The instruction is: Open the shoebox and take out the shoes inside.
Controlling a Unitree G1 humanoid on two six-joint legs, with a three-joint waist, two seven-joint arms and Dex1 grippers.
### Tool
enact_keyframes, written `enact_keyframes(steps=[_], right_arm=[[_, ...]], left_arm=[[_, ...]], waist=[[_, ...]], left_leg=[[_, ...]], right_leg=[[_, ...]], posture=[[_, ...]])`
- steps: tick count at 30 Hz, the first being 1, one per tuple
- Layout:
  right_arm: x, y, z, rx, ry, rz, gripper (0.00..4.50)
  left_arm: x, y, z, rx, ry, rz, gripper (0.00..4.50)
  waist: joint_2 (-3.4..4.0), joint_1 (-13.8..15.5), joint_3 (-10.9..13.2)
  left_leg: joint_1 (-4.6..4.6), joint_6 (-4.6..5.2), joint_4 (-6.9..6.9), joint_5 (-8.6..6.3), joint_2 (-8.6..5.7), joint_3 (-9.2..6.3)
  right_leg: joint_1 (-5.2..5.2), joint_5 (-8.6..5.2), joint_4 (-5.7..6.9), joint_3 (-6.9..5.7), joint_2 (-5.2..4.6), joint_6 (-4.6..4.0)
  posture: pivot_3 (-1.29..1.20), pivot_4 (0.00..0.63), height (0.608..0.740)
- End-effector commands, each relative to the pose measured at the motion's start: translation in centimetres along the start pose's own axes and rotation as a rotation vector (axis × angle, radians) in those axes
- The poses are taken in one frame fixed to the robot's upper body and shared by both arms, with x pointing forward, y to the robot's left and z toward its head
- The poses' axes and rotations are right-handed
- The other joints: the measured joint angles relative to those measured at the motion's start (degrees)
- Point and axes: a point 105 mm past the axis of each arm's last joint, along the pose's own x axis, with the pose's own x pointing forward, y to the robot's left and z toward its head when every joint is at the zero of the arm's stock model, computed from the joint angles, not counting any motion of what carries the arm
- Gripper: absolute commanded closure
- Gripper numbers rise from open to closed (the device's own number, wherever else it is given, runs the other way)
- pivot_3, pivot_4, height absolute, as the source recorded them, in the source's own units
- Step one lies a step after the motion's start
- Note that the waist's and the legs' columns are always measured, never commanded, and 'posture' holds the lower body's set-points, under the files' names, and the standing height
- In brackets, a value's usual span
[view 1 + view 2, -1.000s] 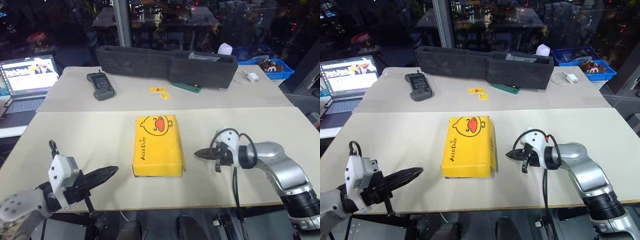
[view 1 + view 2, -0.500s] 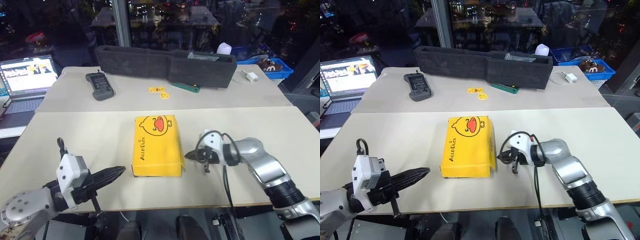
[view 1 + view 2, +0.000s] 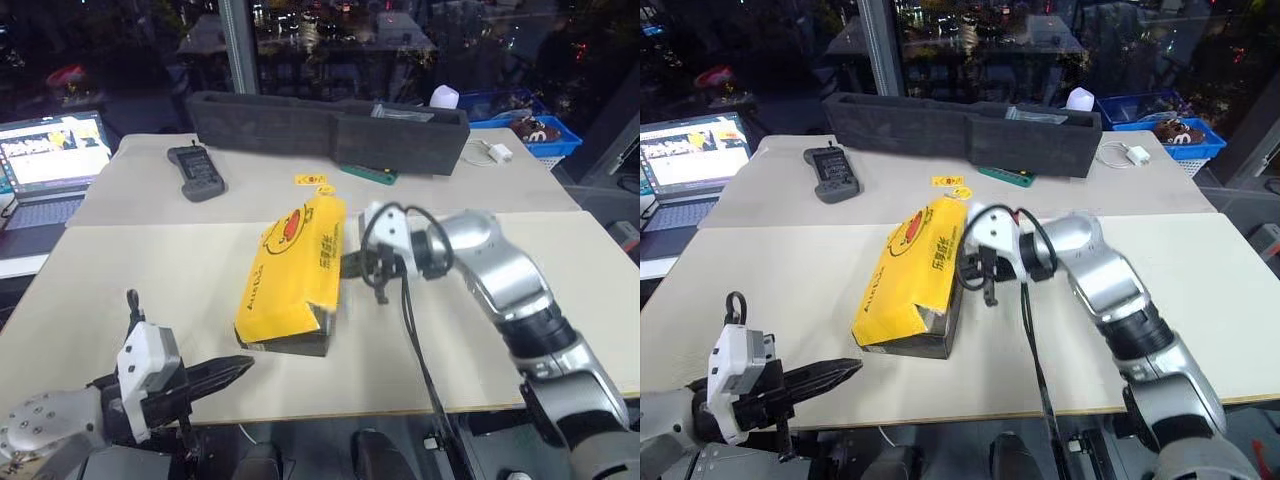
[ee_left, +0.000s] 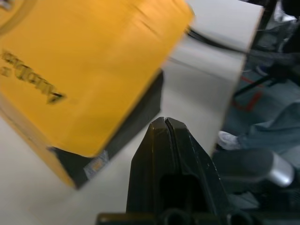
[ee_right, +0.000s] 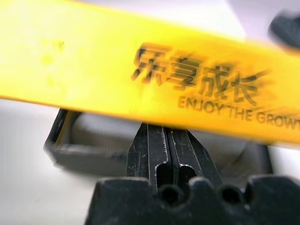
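The shoebox (image 3: 290, 265) lies mid-table with its yellow duck lid tilted up on its right long side, and its black base (image 3: 300, 345) shows beneath. My right gripper (image 3: 345, 267) is shut, its fingertips wedged under the lid's raised right edge. In the right wrist view the shut fingers (image 5: 161, 140) sit below the lettered lid side (image 5: 154, 93) and above the base rim (image 5: 61, 140), with pale interior behind. The shoes are hidden. My left gripper (image 3: 245, 366) is shut and holds nothing, near the table's front edge, left of the box's front corner (image 4: 84, 61).
A long black foam tray (image 3: 330, 125) spans the back table. A dark handheld device (image 3: 197, 170), yellow stickers (image 3: 318, 182) and a green item (image 3: 368, 174) lie before it. A laptop (image 3: 45, 160) is far left, and a blue basket (image 3: 540, 135) and white charger (image 3: 497, 152) far right.
My right gripper has moved left and up under the lid's right edge. The lid, flat before, now stands tilted open on that side. My left gripper has barely shifted.
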Motion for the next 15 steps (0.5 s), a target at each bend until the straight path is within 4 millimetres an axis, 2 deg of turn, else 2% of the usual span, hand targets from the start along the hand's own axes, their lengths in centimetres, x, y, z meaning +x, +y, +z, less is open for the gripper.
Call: enact_keyframes(steps=[1,5,7,9,12,15], right_arm=[[2.2,-1.0,4.1,-0.12,-0.093,0.037,4.43],[6.4,-1.4,6.3,-0.192,-0.117,0.054,4.43],[9.6,-1.3,7.7,-0.25,-0.125,0.054,4.43],[12.2,-1.3,10.0,-0.275,-0.16,0.037,4.43],[12.6,-1.3,10.8,-0.276,-0.192,0.039,4.43],[11.2,-1.9,10.0,-0.255,-0.195,0.023,4.43]], left_arm=[[0.1,-0.9,0.9,0.045,-0.008,-0.046,4.49],[0.5,-1.0,1.2,0.05,-0.014,-0.051,4.49],[0.9,-1.4,1.5,0.051,-0.017,-0.068,4.49],[1.2,-1.7,1.7,0.052,-0.02,-0.079,4.49],[1.2,-1.6,1.8,0.05,-0.02,-0.079,4.49],[1.1,-1.5,1.9,0.048,-0.022,-0.068,4.49]], waist=[[0.02,-0.3,0.0],[0.05,-0.7,0.0],[0.07,-0.6,0.0],[0.08,-0.8,0.0],[0.07,-0.7,0.0],[-0.04,0.4,0.0]], left_leg=[[-0.01,0.0,0.0,0.0,0.0,0.0],[0.07,0.0,-0.06,0.0,0.1,-0.01],[0.05,0.0,-0.11,0.0,0.12,-0.03],[0.0,0.0,-0.11,0.0,0.12,-0.02],[-0.16,-0.01,-0.11,0.0,0.12,-0.03],[-0.24,-0.02,-0.11,0.0,0.1,-0.1]], right_leg=[[-0.02,0.01,0.03,0.0,0.0,0.0],[-0.06,0.12,0.15,0.0,0.12,0.16],[-0.12,0.13,0.17,0.0,0.16,0.16],[-0.23,0.14,0.27,0.0,0.16,0.15],[-0.59,0.07,0.59,0.01,0.17,0.03],[-0.65,0.0,0.67,-0.04,0.16,-0.02]], posture=[[0.0,0.15,0.715],[0.0,0.15,0.715],[0.0,0.15,0.715],[0.0,0.15,0.715],[0.0,0.15,0.715],[0.0,0.15,0.715]])
